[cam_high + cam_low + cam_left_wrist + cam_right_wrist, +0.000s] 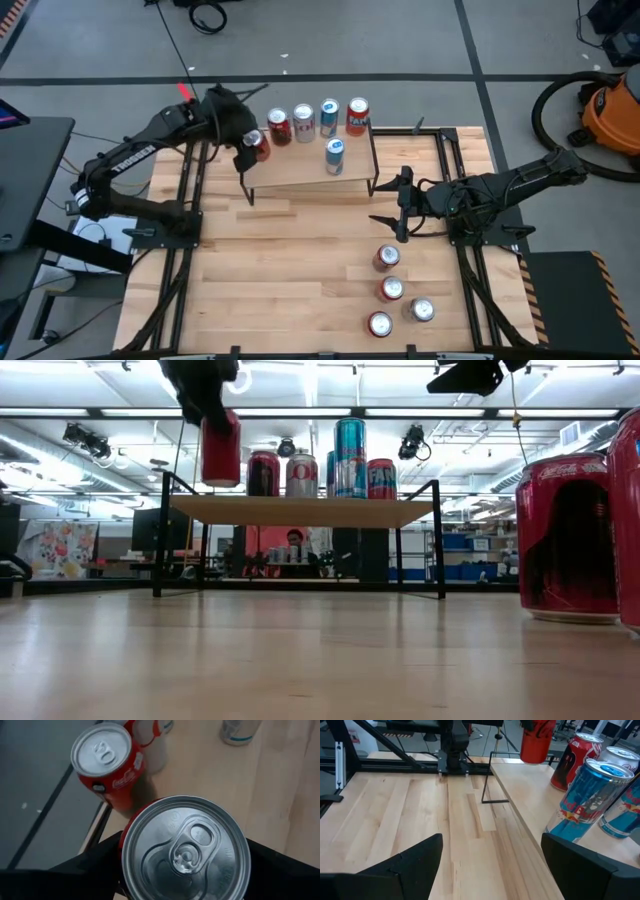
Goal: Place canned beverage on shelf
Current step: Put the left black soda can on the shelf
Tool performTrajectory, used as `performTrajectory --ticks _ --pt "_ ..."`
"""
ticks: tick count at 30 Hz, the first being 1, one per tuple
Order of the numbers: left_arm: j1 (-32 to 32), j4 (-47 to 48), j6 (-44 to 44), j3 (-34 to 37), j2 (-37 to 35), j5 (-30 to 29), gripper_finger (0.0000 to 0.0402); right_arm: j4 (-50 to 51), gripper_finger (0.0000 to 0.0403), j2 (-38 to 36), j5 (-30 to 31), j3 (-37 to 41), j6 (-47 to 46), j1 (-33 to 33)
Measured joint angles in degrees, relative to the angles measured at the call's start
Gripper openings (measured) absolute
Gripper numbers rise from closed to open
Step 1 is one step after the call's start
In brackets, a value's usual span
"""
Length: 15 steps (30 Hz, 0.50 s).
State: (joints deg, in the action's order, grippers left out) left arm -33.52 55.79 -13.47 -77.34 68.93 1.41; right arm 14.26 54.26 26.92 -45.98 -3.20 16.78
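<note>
Above shelf [300, 170] left corner: left pincer [250, 147] grips red can [259, 145], clear of board.

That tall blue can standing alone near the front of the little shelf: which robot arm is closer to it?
Right, narrowly. The right gripper hovers open over the table just off the shelf end, beside the blue can. The left gripper holds a red can above the shelf's opposite end.

Left gripper [248, 150], dark, is carrying a red can [258, 144] with a silver top. Shelf [300, 168] is showing light wood on black legs, and is bearing red cans, a silver-white one and blue-and-silver cans [334, 156]. Red cans with silver tops [387, 258] are sitting on the pale slatted table [280, 270]. Right gripper [400, 213] is showing black.
</note>
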Motion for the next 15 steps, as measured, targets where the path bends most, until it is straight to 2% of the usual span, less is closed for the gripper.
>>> performTrajectory --ticks 5,15 --pt "-5.7 -2.1 -3.7 0.9 0.5 6.8 0.0316 0.0 0.0349 0.0 0.0 0.0 0.0 0.0" --pt "-11.9 -2.6 -8.5 0.9 2.0 12.3 0.0316 -0.1 0.0349 0.0 0.3 0.0 0.5 -0.3"
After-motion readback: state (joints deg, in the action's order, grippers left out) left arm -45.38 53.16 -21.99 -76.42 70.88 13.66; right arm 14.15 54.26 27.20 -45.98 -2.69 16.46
